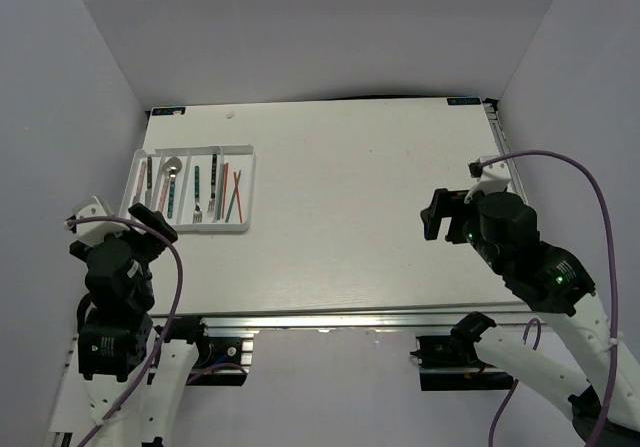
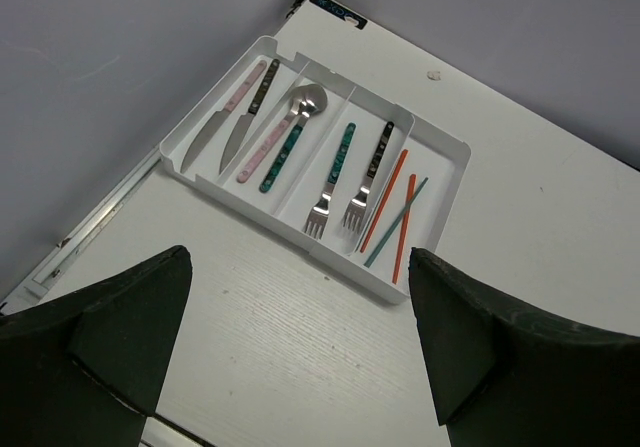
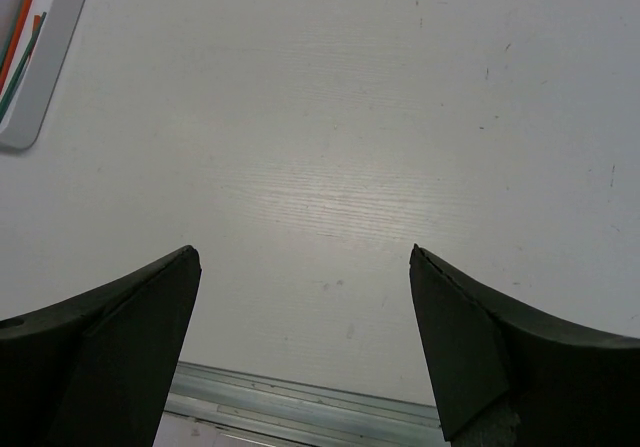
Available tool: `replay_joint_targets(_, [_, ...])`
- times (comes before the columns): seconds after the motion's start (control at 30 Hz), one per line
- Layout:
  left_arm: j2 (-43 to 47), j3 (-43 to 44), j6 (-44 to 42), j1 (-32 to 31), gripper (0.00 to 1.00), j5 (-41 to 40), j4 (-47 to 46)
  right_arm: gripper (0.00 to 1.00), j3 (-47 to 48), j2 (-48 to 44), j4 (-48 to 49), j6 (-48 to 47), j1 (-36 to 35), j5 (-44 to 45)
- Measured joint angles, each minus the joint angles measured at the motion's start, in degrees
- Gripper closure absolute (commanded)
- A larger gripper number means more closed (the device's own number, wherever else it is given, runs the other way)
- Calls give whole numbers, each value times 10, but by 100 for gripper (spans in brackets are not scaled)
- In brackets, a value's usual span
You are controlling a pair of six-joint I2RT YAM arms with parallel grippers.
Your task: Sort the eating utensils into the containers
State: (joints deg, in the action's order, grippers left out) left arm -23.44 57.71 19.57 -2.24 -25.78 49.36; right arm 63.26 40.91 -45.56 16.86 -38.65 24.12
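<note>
Eating utensils all lie in the white tray, long axes running near-to-far, just ahead of our left gripper; our right gripper sits well apart. Both are spread wide holding nothing, so we reckon sorting's done.

Both arms have black joint housings on white links: left arm, right arm. Each wrist carries a white bracket. Left cable is purple, thin and looping. Right cable is the same purple, in a wider arc. Small green lights glow on the right arm's housings. The bases are black blocks. Left pincer and right pincer both have matte black, wedge-shaped fingers with plain flat faces.
</note>
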Motion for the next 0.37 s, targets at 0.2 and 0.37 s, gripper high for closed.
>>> replay_joint_targets(0.2, [6,0,30,-12,2,-41,9,11,-11,-25,-22,13,0,0])
replay_joint_targets(0.37, [14,0,58,-17,2,-67,9,11,-13,-23,-25,20,0,0])
